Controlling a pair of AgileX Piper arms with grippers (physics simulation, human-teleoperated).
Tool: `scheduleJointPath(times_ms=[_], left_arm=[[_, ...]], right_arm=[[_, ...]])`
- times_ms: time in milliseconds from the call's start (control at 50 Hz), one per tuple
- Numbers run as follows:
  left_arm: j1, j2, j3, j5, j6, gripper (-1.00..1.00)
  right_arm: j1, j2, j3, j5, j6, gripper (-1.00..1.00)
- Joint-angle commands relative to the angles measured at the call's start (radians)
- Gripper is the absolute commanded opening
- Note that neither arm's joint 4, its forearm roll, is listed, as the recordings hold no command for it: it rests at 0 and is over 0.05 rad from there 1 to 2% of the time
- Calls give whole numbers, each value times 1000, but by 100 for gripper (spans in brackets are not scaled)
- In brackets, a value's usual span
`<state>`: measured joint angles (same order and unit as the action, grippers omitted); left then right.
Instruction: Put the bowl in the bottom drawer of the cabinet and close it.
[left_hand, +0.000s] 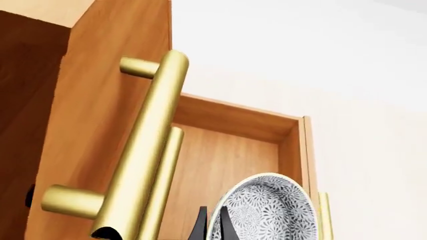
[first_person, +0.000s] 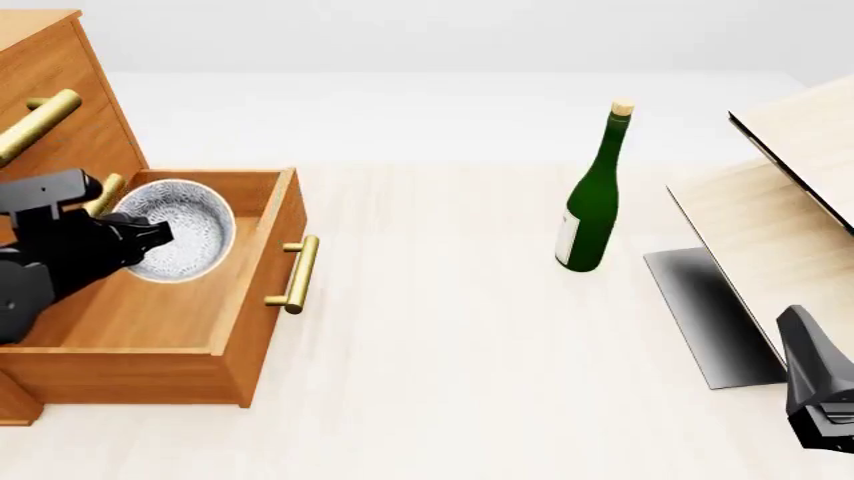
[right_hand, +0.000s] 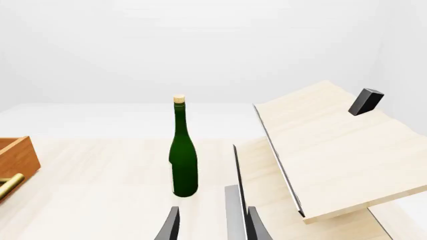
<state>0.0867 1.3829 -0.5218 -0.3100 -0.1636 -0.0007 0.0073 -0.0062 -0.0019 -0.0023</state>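
The orange-brown cabinet (first_person: 60, 90) stands at the far left, its bottom drawer (first_person: 254, 300) pulled wide open with the brass handle (first_person: 296, 273) facing the table's middle. My left gripper (first_person: 150, 236) is shut on the rim of the speckled white bowl (first_person: 187, 228), holding it tilted over the drawer's back part; whether it touches the drawer floor I cannot tell. In the left wrist view the black fingers (left_hand: 200, 226) pinch the bowl (left_hand: 270, 210) in front of the drawer's inside (left_hand: 223, 160). My right gripper (right_hand: 213, 231) is open with nothing in it, low at the near right.
A green wine bottle (first_person: 590, 205) stands upright mid-table. Pale wood slanted panels (first_person: 787, 210) on a grey base plate (first_person: 707, 310) fill the right side, close to my right arm (first_person: 821, 400). Upper drawer handles (left_hand: 150, 140) jut out above the open drawer.
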Motion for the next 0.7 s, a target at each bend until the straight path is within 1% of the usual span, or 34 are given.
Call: scheduleJointPath(times_ms=[20,240,700], left_arm=[[1,29,2,-26,-17,-100],[10,59,7,-55,-6,-100],[16,130,12,-96,-14,-100]], right_arm=[[0,0,0,1,0,100],[0,0,0,1,0,100],[0,0,0,1,-1,100]])
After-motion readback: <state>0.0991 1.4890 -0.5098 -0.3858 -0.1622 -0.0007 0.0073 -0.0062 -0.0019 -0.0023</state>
